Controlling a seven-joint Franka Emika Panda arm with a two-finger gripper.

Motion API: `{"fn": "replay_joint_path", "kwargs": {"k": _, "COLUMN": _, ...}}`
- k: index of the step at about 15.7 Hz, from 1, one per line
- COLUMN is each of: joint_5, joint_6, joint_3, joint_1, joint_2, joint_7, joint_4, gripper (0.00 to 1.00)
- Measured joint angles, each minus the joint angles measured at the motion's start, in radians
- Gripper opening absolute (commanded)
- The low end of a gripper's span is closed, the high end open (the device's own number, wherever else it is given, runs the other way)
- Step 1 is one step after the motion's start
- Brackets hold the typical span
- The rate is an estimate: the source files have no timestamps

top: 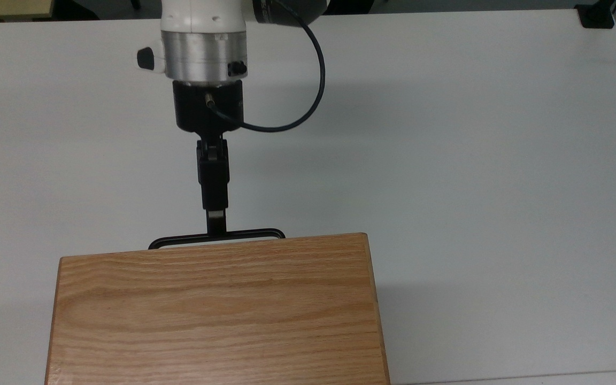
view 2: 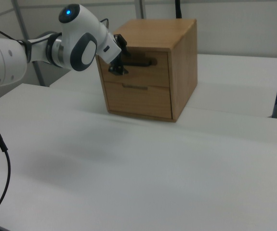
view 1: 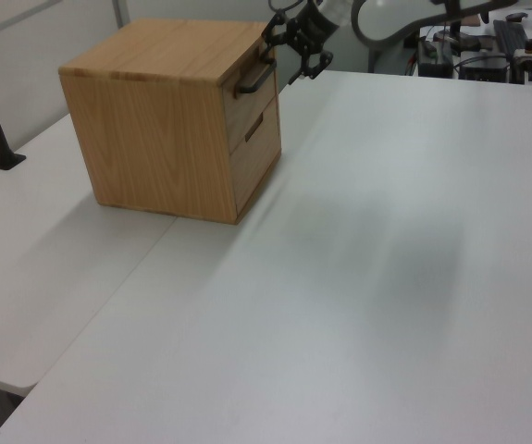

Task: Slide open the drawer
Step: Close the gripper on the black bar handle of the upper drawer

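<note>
The oak-wood two-drawer cabinet is sitting on the white bench, and the top light oak drawer with its thin black bar handle is lying fully shut, its front flush with the cabinet face, directly above the lower drawer. The black two-finger tool on the white and silver arm is reaching the handle at about its middle in the top view, its tip overlapping the bar. In the left view the tool is standing at the far end of the handle, with spread fingers showing beside the cabinet front. Whether the fingers are touching the bar cannot be told. A black cable is looping from the tool's body, away from the cabinet.
</note>
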Motion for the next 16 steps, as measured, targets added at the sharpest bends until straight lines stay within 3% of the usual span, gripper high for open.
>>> {"fn": "replay_joint_path", "kwargs": {"k": 2, "joint_5": -0.004, "joint_6": 0.026, "joint_3": -0.031, "joint_1": 0.022, "joint_2": 0.038, "joint_7": 0.020, "joint_4": 0.025, "gripper": 0.48}}
{"fn": "replay_joint_path", "kwargs": {"k": 8, "joint_5": -0.004, "joint_6": 0.049, "joint_3": -0.071, "joint_1": 0.038, "joint_2": 0.093, "joint_7": 0.037, "joint_4": 0.079, "gripper": 0.16}}
{"fn": "replay_joint_path", "kwargs": {"k": 13, "joint_5": -0.010, "joint_6": 0.045, "joint_3": -0.074, "joint_1": 0.038, "joint_2": 0.093, "joint_7": 0.060, "joint_4": 0.074, "gripper": 0.05}}
{"fn": "replay_joint_path", "kwargs": {"k": 16, "joint_5": -0.010, "joint_6": 0.045, "joint_3": -0.074, "joint_1": 0.038, "joint_2": 0.090, "joint_7": 0.062, "joint_4": 0.071, "gripper": 0.04}}
